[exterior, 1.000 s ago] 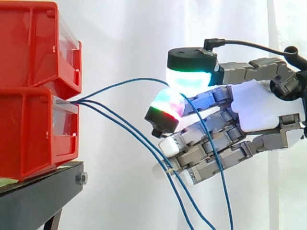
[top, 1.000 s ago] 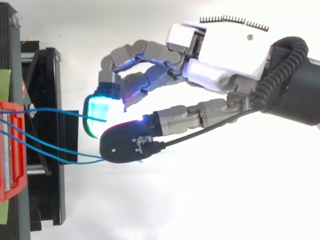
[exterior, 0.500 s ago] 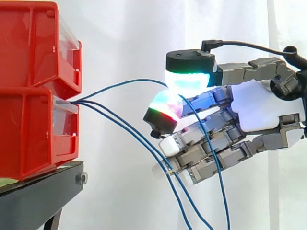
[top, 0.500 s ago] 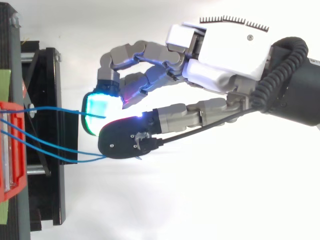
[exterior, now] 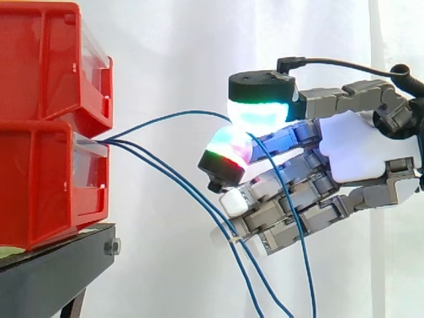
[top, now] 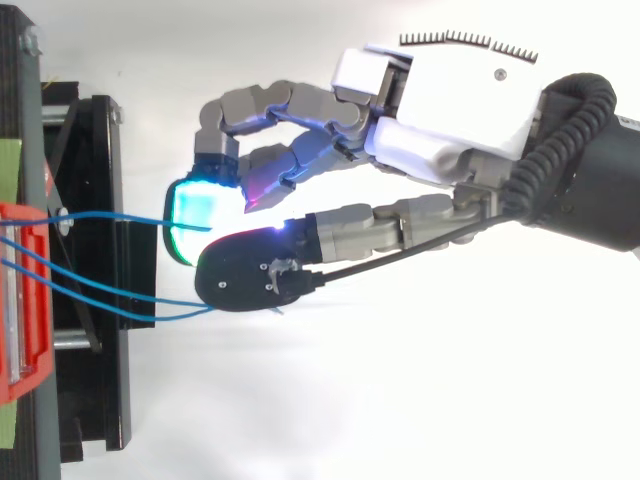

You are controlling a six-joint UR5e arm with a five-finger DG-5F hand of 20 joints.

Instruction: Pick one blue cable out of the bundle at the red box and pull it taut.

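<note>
Cable (exterior: 165,118) arcs slack from the red box (exterior: 40,179) to the hand (exterior: 358,152), pinched between thumb and finger pads (exterior: 228,147) (a thin hold). Pulling could slip it free, or lower fingers (exterior: 278,228) could snag the other cables (exterior: 179,185) alongside.

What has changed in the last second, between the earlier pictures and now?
The hand barely moved. Its pads stay closed on the top blue cable, which still arches, not taut. The two lower cables and the bins did not move.
</note>
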